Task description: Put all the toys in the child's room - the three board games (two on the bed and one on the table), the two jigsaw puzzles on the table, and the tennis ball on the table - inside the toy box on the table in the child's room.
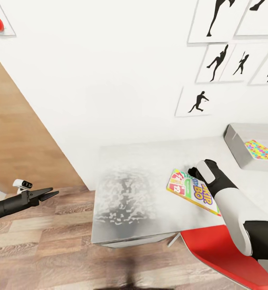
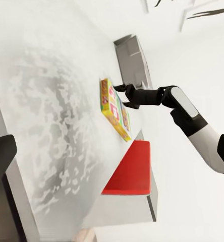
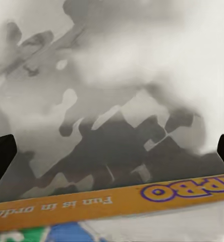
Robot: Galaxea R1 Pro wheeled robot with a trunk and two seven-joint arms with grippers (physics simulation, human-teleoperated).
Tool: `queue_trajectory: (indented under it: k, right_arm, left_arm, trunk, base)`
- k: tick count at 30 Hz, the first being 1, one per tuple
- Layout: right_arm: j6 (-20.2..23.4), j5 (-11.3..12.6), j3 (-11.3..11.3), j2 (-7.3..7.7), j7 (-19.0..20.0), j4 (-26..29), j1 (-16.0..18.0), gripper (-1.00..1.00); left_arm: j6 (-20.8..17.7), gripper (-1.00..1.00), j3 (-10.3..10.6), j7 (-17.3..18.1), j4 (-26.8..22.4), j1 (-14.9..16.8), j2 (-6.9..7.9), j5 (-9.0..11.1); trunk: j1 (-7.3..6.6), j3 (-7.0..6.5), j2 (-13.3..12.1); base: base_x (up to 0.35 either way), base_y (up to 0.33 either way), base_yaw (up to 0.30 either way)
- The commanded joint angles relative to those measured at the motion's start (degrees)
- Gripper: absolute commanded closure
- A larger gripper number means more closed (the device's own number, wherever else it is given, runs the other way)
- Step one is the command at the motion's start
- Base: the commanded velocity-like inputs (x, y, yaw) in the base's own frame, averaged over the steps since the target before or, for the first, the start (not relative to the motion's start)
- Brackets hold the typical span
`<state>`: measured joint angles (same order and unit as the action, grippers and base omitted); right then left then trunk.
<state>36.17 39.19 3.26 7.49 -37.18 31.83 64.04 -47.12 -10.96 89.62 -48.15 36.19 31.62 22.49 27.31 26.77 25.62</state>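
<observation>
Right gripper (image 1: 191, 172), jaws apart, hovers over the board game (image 1: 193, 191) lower right on the desk (image 1: 134, 193); left gripper (image 1: 49, 194), lower left, jaws apart.

A child's room in a home.
Black sports-silhouette pictures (image 1: 226, 60) hang upper right on the white wall; a game box (image 1: 192, 191) and a puzzle-filled toy bin (image 1: 234, 147) sit on the grey surface (image 1: 138, 189), above wood-plank floor (image 1: 41, 241).
</observation>
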Motion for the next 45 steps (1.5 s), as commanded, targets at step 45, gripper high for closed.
queue_trajectory:
  k: [45]
  right_arm:
    - [0.72,1.33,0.17,-1.05,0.15,0.54,-0.03,-1.0]
  left_arm:
    - [-0.52,-1.0,-0.39,0.12,0.07,0.11,0.11,0.01]
  trunk:
    - [0.01,0.11,0.09]
  base:
    - [-0.091,0.076,0.0]
